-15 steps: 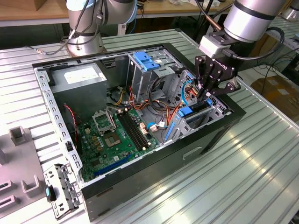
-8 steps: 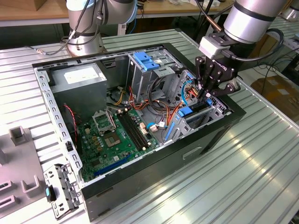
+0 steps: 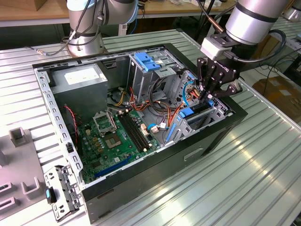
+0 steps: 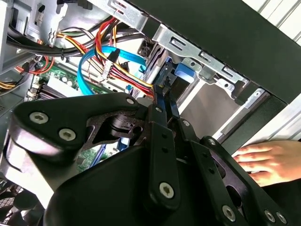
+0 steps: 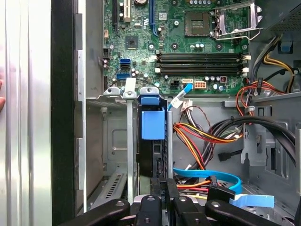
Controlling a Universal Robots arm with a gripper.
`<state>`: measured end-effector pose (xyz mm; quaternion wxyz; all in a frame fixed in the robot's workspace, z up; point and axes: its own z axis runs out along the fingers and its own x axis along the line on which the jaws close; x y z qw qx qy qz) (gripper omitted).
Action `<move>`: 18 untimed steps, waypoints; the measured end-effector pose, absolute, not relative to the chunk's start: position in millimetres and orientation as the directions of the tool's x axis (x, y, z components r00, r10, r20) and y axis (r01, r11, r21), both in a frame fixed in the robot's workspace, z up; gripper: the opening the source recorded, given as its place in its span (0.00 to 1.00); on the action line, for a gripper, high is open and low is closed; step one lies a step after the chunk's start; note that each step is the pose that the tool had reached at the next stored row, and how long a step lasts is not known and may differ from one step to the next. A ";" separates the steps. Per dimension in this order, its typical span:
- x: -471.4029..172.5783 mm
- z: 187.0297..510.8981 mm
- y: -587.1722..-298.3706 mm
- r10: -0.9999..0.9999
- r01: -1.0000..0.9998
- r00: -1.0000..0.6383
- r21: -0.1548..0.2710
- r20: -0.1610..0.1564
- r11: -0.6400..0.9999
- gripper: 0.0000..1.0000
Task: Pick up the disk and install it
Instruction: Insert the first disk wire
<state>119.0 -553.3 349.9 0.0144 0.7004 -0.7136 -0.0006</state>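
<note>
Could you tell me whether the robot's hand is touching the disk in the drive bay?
Cannot tell: in the first wrist view the hand lines up with the disk, yet neither contact nor gap shows plainly.
</note>
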 end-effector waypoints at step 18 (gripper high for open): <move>117.1 341.4 -554.0 -1.000 -1.000 -0.019 0.020 0.020 0.019 0.16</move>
